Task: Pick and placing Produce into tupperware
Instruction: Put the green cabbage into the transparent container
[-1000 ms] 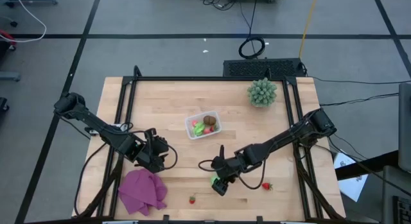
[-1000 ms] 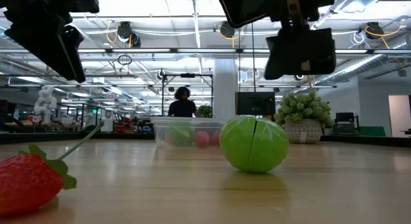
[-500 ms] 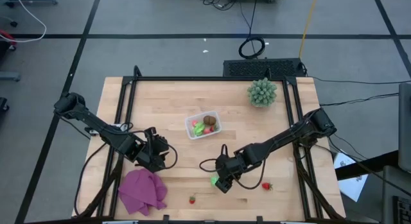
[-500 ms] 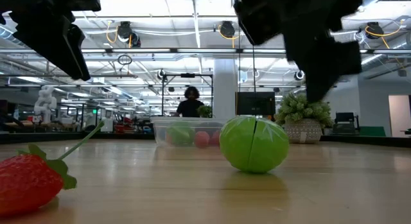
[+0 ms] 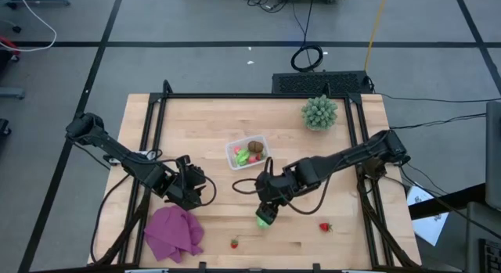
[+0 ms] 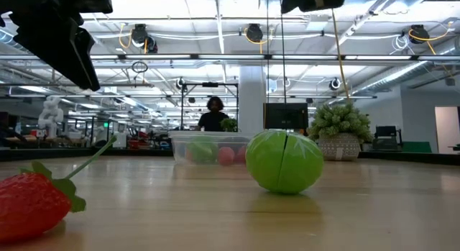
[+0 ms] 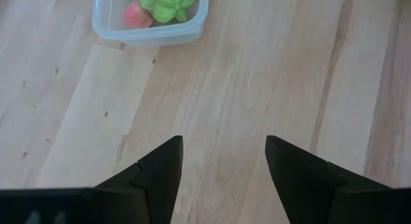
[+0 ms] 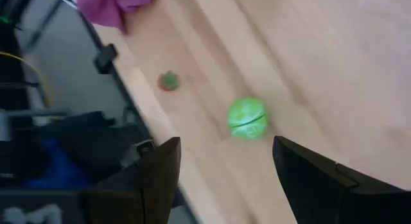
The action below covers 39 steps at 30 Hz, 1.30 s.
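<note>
Left gripper: fingers spread, empty, hovering at 8 o'clock from the tupperware.
Purple cloth: at 6 o'clock from the left gripper.
Tupperware contents: partly cut off in left wrist view; green and pink pieces visible.
Right gripper: fingers spread, empty; risen since earlier, mostly out of the low view.
Green ball: on table, just beneath the right gripper.
Strawberries: on table, untouched.
Writing: none legible.

This is a big robot lab. The wooden bench stands on a grey floor with black lines and loose cables. Far behind it are long ceiling lights, metal frames, screens and a person.
</note>
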### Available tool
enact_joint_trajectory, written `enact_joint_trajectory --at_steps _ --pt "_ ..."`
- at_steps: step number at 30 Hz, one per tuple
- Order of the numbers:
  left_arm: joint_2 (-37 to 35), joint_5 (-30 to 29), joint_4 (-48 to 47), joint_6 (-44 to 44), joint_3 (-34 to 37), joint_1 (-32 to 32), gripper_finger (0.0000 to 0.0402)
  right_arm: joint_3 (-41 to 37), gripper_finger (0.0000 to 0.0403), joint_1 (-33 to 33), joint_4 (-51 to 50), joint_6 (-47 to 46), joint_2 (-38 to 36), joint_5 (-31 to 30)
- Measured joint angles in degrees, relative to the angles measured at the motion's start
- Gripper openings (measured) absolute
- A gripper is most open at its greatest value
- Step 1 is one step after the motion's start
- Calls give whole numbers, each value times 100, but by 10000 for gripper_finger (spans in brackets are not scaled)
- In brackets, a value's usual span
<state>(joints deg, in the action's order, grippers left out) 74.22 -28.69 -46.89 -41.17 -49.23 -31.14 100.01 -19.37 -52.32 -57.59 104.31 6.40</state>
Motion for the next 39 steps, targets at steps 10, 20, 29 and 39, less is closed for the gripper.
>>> enact_joint_trajectory --at_steps 10,20,29,39 --pt "0 15 -1 2 0 0 227 -11 238 -172 619 213 15 -18" --pt "0 15 0 38 0 0 227 -11 238 -175 655 571 48 -202" --pt "0 11 -1 45 0 11 227 234 238 -85 57 715 74 -15" --pt "0 11 17 18 0 52 227 1722 238 -53 -718 1206 1408 423"
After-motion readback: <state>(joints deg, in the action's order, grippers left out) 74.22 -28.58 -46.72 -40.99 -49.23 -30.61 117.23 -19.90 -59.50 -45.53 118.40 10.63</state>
